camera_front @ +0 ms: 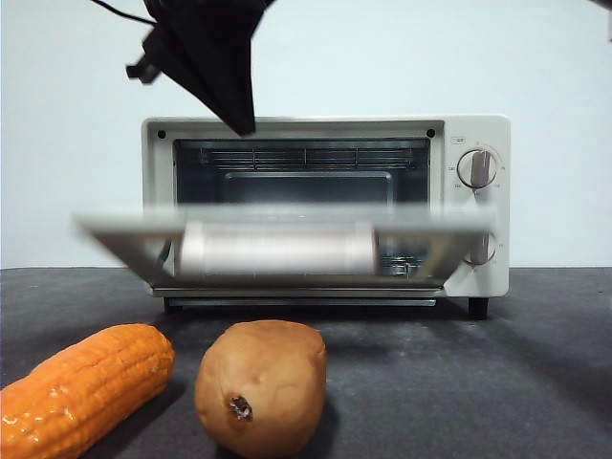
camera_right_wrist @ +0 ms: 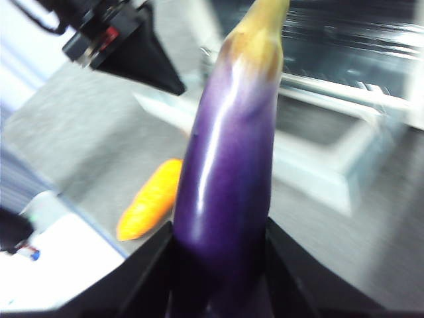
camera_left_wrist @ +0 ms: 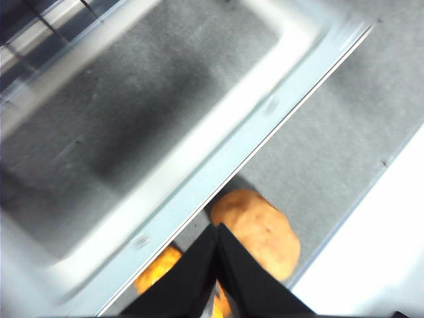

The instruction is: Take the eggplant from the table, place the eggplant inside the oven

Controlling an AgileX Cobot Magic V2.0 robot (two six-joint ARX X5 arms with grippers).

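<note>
The eggplant (camera_right_wrist: 228, 192) is clamped upright in the right gripper (camera_right_wrist: 218, 265), near the oven (camera_front: 325, 206). The left gripper (camera_front: 244, 120), jaws pressed together and empty, is poised above the blurred door (camera_front: 287, 229). Insertion appears pending; a fully lowered door is judged necessary first.

Oven (camera_front: 483, 134) mouth open; door (camera_front: 277, 229) mid-swing, left tool (camera_front: 241, 120) before opening.

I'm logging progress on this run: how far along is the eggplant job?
Done: the long glossy purple eggplant is off the table, clamped in the right gripper. In hand: the cream-white oven's door hangs part open, blurred, below the shut left gripper. Left: placing it inside.
</note>
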